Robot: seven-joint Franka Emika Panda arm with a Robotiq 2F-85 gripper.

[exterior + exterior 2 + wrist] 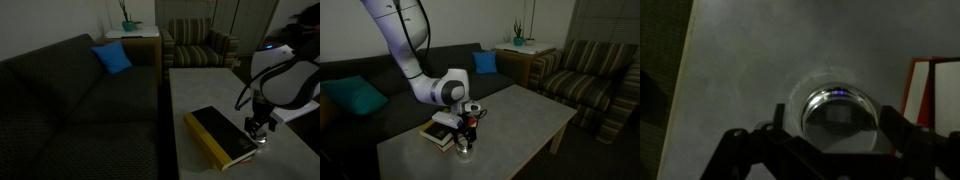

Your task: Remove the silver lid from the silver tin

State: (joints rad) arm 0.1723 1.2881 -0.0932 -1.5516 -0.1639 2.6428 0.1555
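The silver tin (465, 150) stands on the grey table beside the black-and-yellow book (220, 135). The silver lid (840, 115) sits on it, round and shiny, and hides most of the tin from above. My gripper (832, 128) is directly above it, open, with one dark finger on each side of the lid. There is a small gap on both sides and I cannot see contact. In both exterior views the gripper (259, 127) (467, 128) points down, low over the tin, at the book's end.
The grey table (520, 115) reaches toward a striped armchair (200, 45). A dark sofa (70, 90) with a blue cushion (112, 58) runs along the table's side. The book's red-edged corner (930, 95) lies close beside the tin.
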